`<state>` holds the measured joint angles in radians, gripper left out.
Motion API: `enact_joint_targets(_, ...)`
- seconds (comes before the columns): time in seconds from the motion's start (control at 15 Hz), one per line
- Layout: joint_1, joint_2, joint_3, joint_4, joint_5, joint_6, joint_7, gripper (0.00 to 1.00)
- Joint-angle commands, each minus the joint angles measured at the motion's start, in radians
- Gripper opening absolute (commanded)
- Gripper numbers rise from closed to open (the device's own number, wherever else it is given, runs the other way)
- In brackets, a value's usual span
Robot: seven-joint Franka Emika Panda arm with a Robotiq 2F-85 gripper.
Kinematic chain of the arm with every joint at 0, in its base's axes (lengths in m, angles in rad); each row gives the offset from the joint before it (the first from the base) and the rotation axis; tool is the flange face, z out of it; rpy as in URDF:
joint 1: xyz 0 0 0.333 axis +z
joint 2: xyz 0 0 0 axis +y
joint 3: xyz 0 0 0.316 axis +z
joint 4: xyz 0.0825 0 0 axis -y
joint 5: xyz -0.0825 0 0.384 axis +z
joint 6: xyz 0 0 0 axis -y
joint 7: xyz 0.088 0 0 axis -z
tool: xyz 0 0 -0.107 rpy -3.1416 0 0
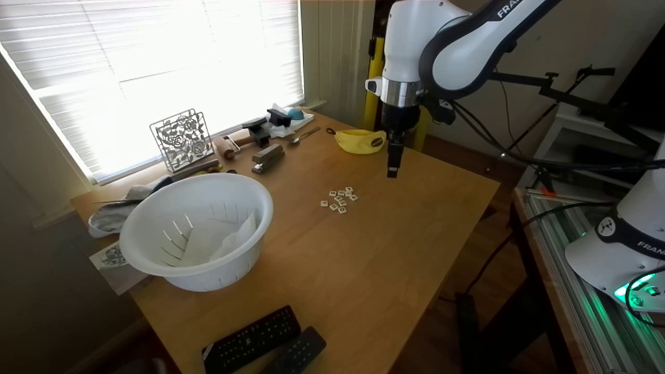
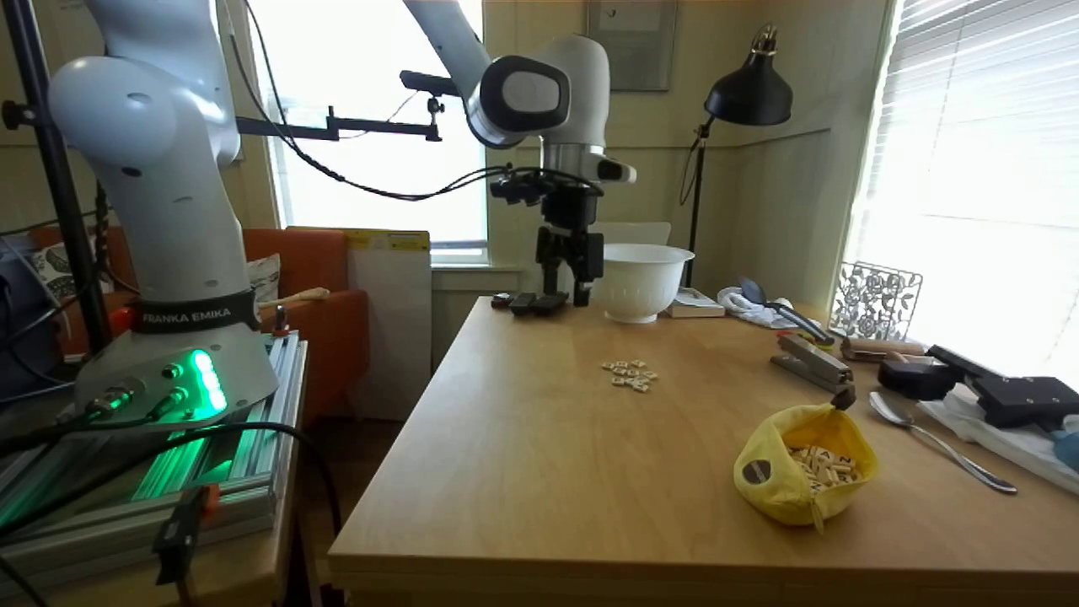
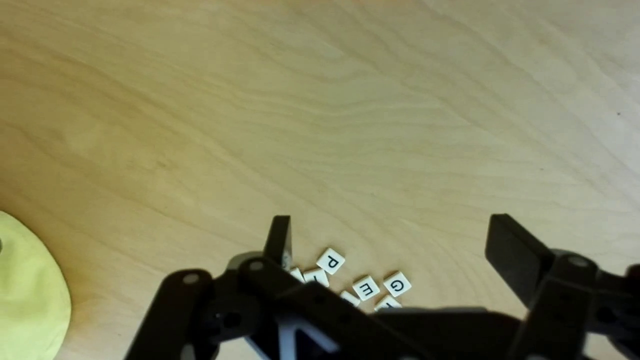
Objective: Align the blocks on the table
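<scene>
Several small cream letter blocks lie loosely scattered in a cluster on the light wooden table (image 1: 374,270), seen in both exterior views (image 1: 342,210) (image 2: 641,386). In the wrist view, a G block (image 3: 397,284), an E block (image 3: 366,288) and a P block (image 3: 330,261) show between the fingers, low in the picture. Others there are partly hidden behind the gripper. My gripper (image 3: 390,235) is open and empty, its fingers wide apart. In both exterior views (image 1: 393,171) (image 2: 566,291) it points down and hangs above the table, apart from the blocks.
A yellow pouch (image 2: 775,497) holding more tiles stands on the table; it also shows in the wrist view (image 3: 30,295). A white bowl (image 1: 218,280), dark remotes (image 1: 254,337), a stapler (image 1: 268,157) and a spoon (image 2: 952,451) are around the edges.
</scene>
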<state>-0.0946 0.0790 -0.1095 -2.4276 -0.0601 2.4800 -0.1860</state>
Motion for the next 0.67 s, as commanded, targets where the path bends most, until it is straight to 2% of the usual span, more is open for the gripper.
enact_joint_targets(0.0,-0.017,0.096,-0.003,0.065,-0.007,0.024,-0.014,1.00)
enact_joint_targets(0.53,-0.044,0.266,-0.009,0.160,-0.040,0.124,-0.039,1.00)
enact_joint_targets(0.6,-0.048,0.280,-0.006,0.167,-0.038,0.135,-0.045,0.90)
